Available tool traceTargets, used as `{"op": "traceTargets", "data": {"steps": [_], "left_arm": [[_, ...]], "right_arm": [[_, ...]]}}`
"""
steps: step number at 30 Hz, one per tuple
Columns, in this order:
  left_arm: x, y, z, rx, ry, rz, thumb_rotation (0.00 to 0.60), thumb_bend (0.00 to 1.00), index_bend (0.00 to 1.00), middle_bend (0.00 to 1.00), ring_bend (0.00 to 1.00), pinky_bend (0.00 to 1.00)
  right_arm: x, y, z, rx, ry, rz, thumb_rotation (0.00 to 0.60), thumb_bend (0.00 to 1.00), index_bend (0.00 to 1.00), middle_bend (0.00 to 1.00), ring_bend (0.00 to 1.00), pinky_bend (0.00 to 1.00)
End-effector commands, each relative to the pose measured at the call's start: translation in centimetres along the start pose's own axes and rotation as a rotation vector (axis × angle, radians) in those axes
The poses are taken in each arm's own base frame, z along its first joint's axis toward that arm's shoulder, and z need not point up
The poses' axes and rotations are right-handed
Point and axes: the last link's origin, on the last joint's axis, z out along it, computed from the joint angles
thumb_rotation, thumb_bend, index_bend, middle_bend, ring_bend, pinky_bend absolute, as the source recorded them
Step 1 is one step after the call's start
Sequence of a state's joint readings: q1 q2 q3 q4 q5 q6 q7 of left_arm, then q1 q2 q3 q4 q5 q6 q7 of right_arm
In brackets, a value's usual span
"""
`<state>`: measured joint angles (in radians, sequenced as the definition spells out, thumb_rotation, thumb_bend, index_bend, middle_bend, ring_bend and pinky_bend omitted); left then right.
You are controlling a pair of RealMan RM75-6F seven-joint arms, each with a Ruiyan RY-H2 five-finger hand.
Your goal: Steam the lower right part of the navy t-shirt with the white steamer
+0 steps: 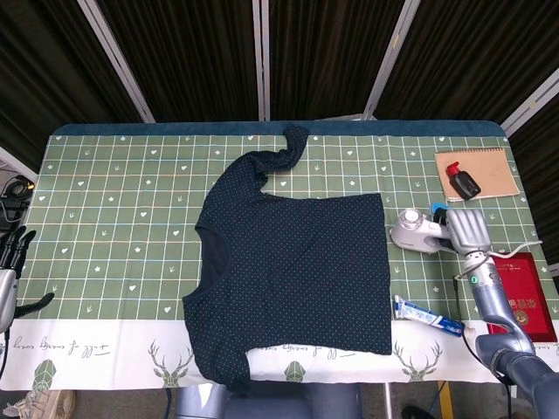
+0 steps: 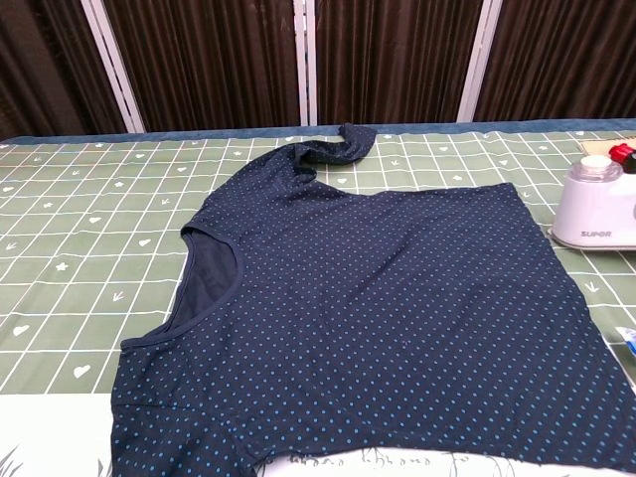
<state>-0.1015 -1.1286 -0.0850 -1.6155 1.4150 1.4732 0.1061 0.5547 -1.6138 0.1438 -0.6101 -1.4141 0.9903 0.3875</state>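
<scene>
The navy dotted t-shirt (image 1: pixel 297 266) lies flat in the middle of the table, neck to the left and hem to the right, with one sleeve bunched at the far side; the chest view shows it too (image 2: pixel 368 308). The white steamer (image 1: pixel 416 231) is just off the shirt's right edge, raised a little, and appears in the chest view at the right border (image 2: pixel 597 207). My right hand (image 1: pixel 467 229) grips its handle with fingers curled around it. At the left table edge my left hand (image 1: pixel 10 262) hangs apart from everything, fingers spread and holding nothing.
A toothpaste tube (image 1: pixel 428 315) lies near the front edge, right of the shirt's lower corner. A red booklet (image 1: pixel 521 298) sits at the right edge. A tan notebook (image 1: pixel 489 166) carries a black and red item (image 1: pixel 463 181) at the back right.
</scene>
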Motion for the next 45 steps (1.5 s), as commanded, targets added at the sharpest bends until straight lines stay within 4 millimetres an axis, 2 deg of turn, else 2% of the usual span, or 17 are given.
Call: {"op": "traceTargets", "data": {"steps": [1, 6, 10, 12, 16, 23, 28, 36, 41, 45], "left_arm": [[0.1, 0.0, 0.0, 0.001, 0.005, -0.001, 0.600, 0.00, 0.00, 0.00, 0.00, 0.00], [0.3, -0.2, 0.0, 0.007, 0.011, -0.007, 0.600, 0.00, 0.00, 0.00, 0.00, 0.00], [0.3, -0.3, 0.1, 0.007, 0.009, -0.007, 0.600, 0.00, 0.00, 0.00, 0.00, 0.00], [0.2, -0.2, 0.3, 0.005, 0.003, -0.006, 0.600, 0.00, 0.00, 0.00, 0.00, 0.00], [0.0, -0.1, 0.3, 0.004, -0.008, -0.015, 0.600, 0.00, 0.00, 0.00, 0.00, 0.00], [-0.1, -0.4, 0.4, 0.015, -0.011, -0.007, 0.600, 0.00, 0.00, 0.00, 0.00, 0.00], [-0.1, -0.5, 0.4, 0.020, -0.011, -0.010, 0.600, 0.00, 0.00, 0.00, 0.00, 0.00], [-0.3, -0.4, 0.4, 0.015, -0.017, 0.000, 0.600, 0.00, 0.00, 0.00, 0.00, 0.00], [-0.4, -0.3, 0.5, 0.017, -0.025, -0.004, 0.600, 0.00, 0.00, 0.00, 0.00, 0.00], [-0.4, -0.4, 0.5, 0.020, -0.020, 0.006, 0.600, 0.00, 0.00, 0.00, 0.00, 0.00]], "right_arm": [[2.4, -1.3, 0.1, 0.150, 0.049, 0.061, 0.600, 0.82, 0.85, 0.69, 0.71, 0.93], [3.8, -4.7, 0.3, 0.349, 0.056, 0.049, 0.600, 0.83, 0.85, 0.69, 0.71, 0.94], [4.2, -6.7, 0.6, 0.430, 0.061, 0.040, 0.600, 0.84, 0.85, 0.69, 0.72, 0.94], [4.2, -10.1, 1.5, 0.529, 0.046, 0.048, 0.600, 0.86, 0.85, 0.69, 0.72, 0.94], [3.4, -15.1, 2.5, 0.629, 0.020, 0.099, 0.600, 0.88, 0.85, 0.69, 0.72, 0.95], [1.7, -20.5, 1.4, 0.767, -0.029, 0.124, 0.600, 0.88, 0.85, 0.69, 0.72, 0.95], [0.3, -22.1, 0.3, 0.802, -0.070, 0.120, 0.600, 0.88, 0.85, 0.69, 0.72, 0.95], [-2.2, -23.4, -1.6, 0.839, -0.152, 0.138, 0.600, 0.88, 0.85, 0.69, 0.72, 0.95], [-3.1, -23.5, -2.2, 0.871, -0.154, 0.105, 0.600, 0.88, 0.85, 0.69, 0.72, 0.95], [-4.1, -22.6, -2.7, 0.892, -0.170, 0.076, 0.600, 0.88, 0.84, 0.69, 0.72, 0.95]]}}
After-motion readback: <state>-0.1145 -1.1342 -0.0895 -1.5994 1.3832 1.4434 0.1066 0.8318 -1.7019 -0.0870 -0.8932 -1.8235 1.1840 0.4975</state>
